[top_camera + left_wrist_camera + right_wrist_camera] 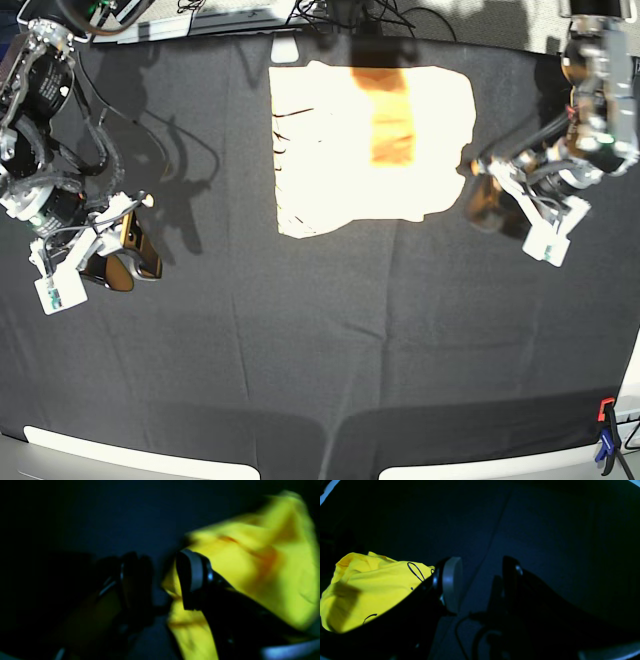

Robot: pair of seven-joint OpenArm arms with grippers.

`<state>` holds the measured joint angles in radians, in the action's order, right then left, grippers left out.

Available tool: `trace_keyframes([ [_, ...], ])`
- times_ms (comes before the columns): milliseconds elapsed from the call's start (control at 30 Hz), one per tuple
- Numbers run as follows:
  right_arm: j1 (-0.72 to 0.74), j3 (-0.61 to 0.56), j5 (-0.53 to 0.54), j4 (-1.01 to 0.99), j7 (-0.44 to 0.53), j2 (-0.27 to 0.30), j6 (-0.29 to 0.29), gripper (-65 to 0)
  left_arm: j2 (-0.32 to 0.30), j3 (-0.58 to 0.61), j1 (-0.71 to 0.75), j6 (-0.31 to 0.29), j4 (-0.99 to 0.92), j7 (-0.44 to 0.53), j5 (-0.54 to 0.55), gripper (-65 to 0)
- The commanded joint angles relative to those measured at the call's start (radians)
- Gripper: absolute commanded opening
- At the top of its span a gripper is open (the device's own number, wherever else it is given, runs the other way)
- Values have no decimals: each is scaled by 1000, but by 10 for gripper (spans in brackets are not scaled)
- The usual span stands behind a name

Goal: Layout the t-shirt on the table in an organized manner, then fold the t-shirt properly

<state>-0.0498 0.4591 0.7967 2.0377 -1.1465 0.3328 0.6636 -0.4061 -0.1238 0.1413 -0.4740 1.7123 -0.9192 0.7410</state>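
Left wrist view is smeared, so shirt edges are mushy. One t-shirt, folded on the table, just beside the left gripper, jaws apart. Right gripper: also apart, holding nothing.

**T-shirt folded, on far part of table**

The t-shirt lies as a flat, roughly rectangular pale yellow panel, glaring near white, with one orange band. The table carries matte black, creased cloth.
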Motion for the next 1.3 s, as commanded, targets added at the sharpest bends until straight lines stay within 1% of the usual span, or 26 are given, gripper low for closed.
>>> trace_keyframes([
  [0, 14, 3, 19, 17, 26, 13, 10, -392, -26, -6, -11, -10, 18, -20, 52, -392],
  [67, 14, 3, 19, 17, 26, 13, 10, -392, -29, -6, -8, -21, 18, -104, 93, -392],
  [167, 14, 3, 19, 17, 25, 13, 10, -392, -17, -6, 1, -22, 18, -166, 171, -392],
  [267, 14, 3, 19, 17, 25, 13, 9, -392, 10, -6, 13, -21, 17, -166, 177, -409],
  [367, 14, 3, 19, 17, 25, 13, 10, -392, 46, -6, 22, -18, 17, -166, 176, -461],
  [433, 14, 3, 19, 17, 25, 13, 10, -392, 60, -6, 21, 10, 17, -164, 141, -477],
  [533, 14, 3, 19, 17, 25, 14, 9, -392, 58, -6, 19, 55, 17, -157, 73, -477],
  [733, 14, 3, 19, 17, 25, 13, 10, -392, 57, -6, 21, 98, 15, -143, 32, -494],
  [1000, 14, 3, 19, 17, 25, 13, 10, -392, 66, -5, 22, 101, 15, -97, 32, -494],
  [1133, 14, 3, 19, 17, 25, 13, 10, -392, 87, -5, 22, 101, 15, -59, -9, -494],
  [1267, 14, 3, 19, 17, 25, 13, 10, -392, 93, -5, 22, 100, 15, -51, -16, -494],
])
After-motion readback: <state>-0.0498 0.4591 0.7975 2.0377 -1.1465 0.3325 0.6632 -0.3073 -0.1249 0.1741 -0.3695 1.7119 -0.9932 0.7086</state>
